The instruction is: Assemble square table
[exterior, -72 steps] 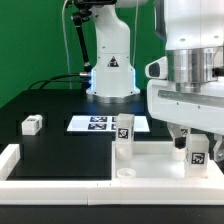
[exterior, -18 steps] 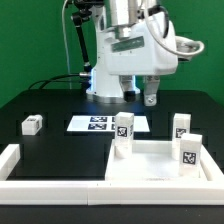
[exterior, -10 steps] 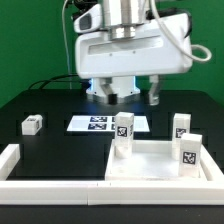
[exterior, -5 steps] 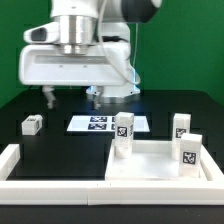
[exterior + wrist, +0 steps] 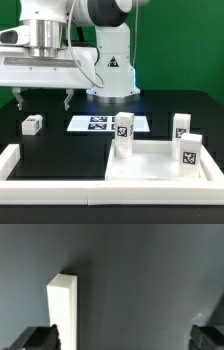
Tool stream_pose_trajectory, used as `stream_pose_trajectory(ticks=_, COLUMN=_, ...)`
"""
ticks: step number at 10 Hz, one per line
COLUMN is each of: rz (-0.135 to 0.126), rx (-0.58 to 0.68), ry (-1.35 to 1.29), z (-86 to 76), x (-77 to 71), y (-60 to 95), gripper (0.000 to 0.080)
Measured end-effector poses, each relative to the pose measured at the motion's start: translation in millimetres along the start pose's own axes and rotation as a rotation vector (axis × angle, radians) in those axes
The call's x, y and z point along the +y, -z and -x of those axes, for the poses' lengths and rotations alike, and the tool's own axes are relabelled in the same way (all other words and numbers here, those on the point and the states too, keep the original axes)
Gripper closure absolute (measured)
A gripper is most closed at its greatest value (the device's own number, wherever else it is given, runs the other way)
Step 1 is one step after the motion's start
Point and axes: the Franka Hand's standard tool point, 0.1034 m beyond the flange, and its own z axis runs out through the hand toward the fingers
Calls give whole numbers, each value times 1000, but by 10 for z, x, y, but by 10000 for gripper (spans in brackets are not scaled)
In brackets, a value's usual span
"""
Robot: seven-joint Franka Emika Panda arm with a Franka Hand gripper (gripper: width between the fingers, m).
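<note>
1. A long low white border rail (image 5: 40, 184) runs along the bottom edge of the exterior view, smooth and matte, and turns up at the lower left.
2. The square table (image 5: 160, 165) sits in the lower right of that view: a white plastic slab with a raised rim, lying on the black counter (image 5: 60, 140).
3. Three white block legs stand upright on the slab, each with a black-and-white tag: one at its near right corner (image 5: 189, 153), one at its far left corner (image 5: 123, 131), one at its far right corner (image 5: 181, 125).
4. A fourth small tagged leg (image 5: 32, 125) lies alone on the counter at the middle left.
5. The marker board (image 5: 100, 124), thin and flat, lies near the centre.
6. The claw (image 5: 44, 99) hangs in the upper left, above the loose leg, its two dark-tipped fingers (image 5: 23, 98) spread wide and holding nothing.
7. In the wrist view a white block edge (image 5: 63, 308) shows between the fingertips on the dark counter.
</note>
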Motion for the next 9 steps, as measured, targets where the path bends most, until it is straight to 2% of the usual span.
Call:
stream_pose_trajectory(ticks=1, rz=-8, rx=-13, ry=-2, z=1, x=-28, y=-7, gripper=151)
stream_pose_trajectory(ticks=2, rz=-6, rx=-11, ry=-3, z=1, x=-17, y=-5, gripper=151)
stream_pose_trajectory(ticks=3, rz=-37, rx=-57, ry=-15, z=36, x=-77, y=-30, gripper=151)
stream_pose_trajectory(ticks=4, rz=-66, rx=-117, ry=-21, z=148, x=10, y=-70, gripper=151)
stream_pose_trajectory(ticks=5, rz=-63, rx=-182, ry=-15, z=324, x=163, y=-124, gripper=151)
stream_pose_trajectory(ticks=7, rz=-78, rx=-306, ry=-33, z=697, x=423, y=-201, gripper=151)
stream_pose_trajectory(ticks=9, rz=-88, rx=-438, ry=-65, z=947, x=663, y=-222, gripper=151)
